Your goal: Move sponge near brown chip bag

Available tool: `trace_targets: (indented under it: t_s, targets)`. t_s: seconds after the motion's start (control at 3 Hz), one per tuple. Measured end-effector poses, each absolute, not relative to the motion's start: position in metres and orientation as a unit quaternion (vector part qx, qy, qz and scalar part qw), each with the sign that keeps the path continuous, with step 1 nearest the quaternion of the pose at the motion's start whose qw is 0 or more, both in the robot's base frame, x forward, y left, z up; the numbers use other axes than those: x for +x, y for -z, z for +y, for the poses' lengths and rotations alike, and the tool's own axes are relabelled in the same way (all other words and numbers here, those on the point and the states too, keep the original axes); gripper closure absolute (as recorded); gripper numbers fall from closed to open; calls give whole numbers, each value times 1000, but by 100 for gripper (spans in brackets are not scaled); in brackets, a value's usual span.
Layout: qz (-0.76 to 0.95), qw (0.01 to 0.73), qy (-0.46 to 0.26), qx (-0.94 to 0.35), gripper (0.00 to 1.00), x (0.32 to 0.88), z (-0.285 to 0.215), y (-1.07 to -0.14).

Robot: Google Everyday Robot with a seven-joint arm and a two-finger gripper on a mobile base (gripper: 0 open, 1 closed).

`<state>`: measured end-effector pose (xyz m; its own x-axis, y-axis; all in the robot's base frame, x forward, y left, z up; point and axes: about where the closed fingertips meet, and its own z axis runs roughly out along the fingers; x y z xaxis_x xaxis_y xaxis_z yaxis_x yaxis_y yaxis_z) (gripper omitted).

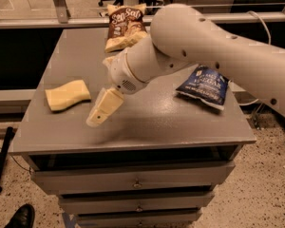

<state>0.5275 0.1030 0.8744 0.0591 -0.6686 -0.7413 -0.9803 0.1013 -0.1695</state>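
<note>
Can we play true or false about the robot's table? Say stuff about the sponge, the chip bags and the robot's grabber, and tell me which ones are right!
1. The pale yellow, wavy-edged sponge lies flat on the grey table. True.
2. The cream robot gripper is holding the sponge. False: it hangs low over the table beside the sponge, and the sponge lies apart from it.
3. The crinkled brown chip bag sits at the far edge of the table. True.
4. The dark blue chip bag lies on top of the sponge. False: it lies on the table on the other side of the gripper, well away from the sponge.
</note>
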Motion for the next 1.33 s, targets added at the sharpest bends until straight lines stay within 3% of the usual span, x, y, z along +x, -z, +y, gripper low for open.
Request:
trace_targets:
  t_s: [0.67, 1.0, 1.33]
  targets:
    - [651, 376, -241, -614, 0, 568, 148, -842]
    - [654, 386, -242, -604, 16, 585, 159, -843]
    - [664, 384, -249, -592, 39, 593, 166, -840]
